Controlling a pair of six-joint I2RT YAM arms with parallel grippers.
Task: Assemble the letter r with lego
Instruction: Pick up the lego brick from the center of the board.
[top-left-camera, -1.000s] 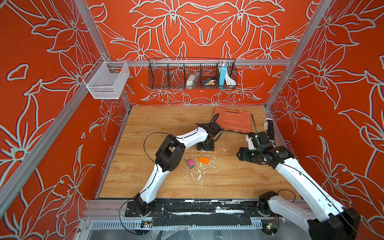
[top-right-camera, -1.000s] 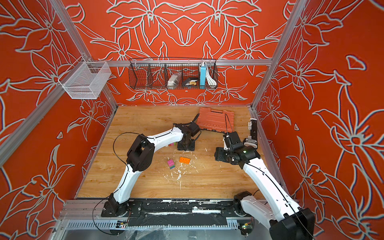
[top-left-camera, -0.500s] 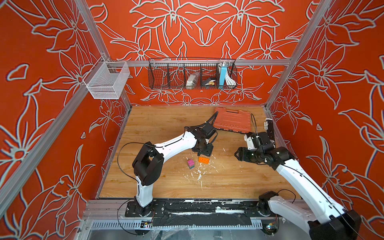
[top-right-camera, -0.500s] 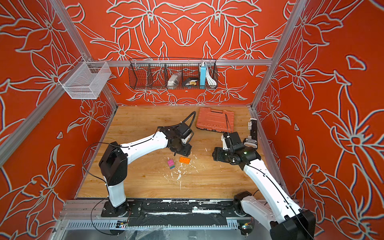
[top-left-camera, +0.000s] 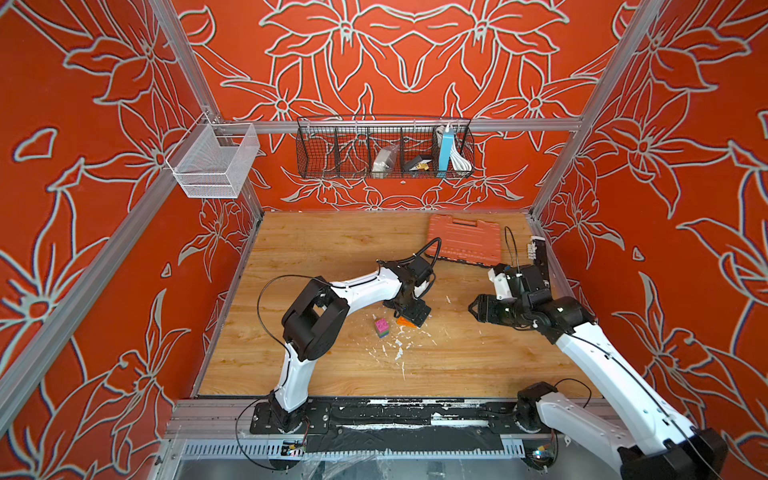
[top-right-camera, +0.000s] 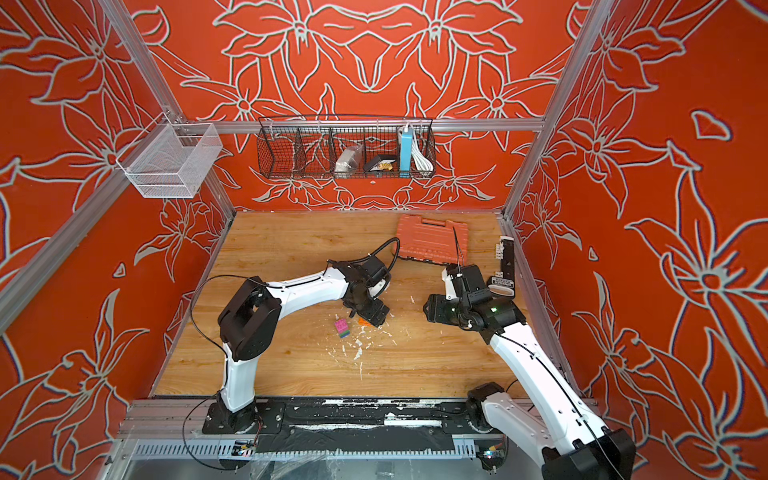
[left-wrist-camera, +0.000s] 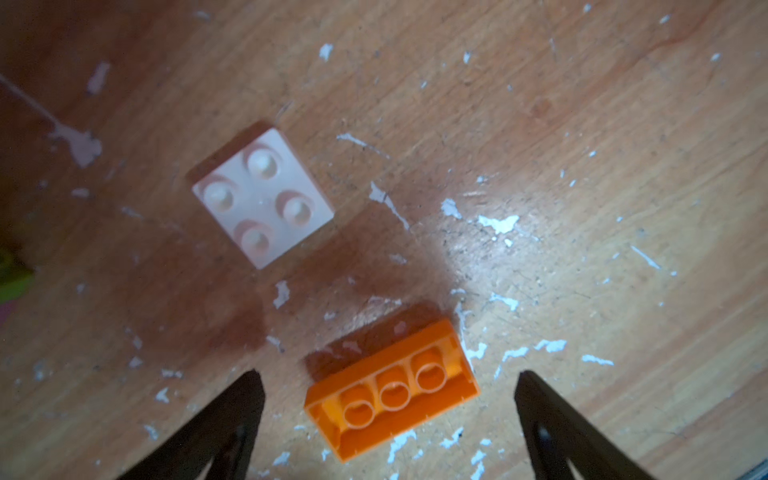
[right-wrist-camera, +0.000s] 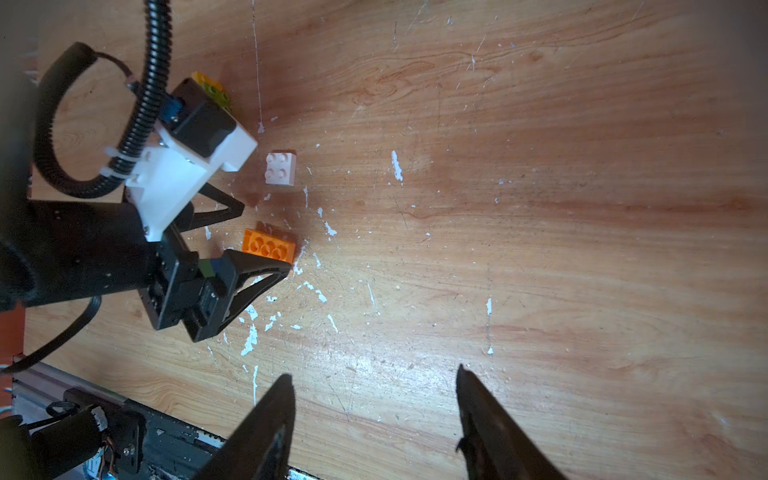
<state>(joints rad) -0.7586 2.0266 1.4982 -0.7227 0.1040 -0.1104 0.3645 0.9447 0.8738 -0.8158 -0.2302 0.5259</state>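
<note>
Left gripper (left-wrist-camera: 388, 374): jaws spread wide, straddling the orange brick (left-wrist-camera: 390, 392) without gripping it. The brick lies on the table (left-wrist-camera: 582, 166), underside showing. White brick (left-wrist-camera: 262, 197) nearby, studs up. Pink-green stack (top-left-camera: 381, 327) just beside the gripper in both top views. Right gripper (right-wrist-camera: 374, 372): jaws apart, holding nothing, well apart from the bricks.
</note>
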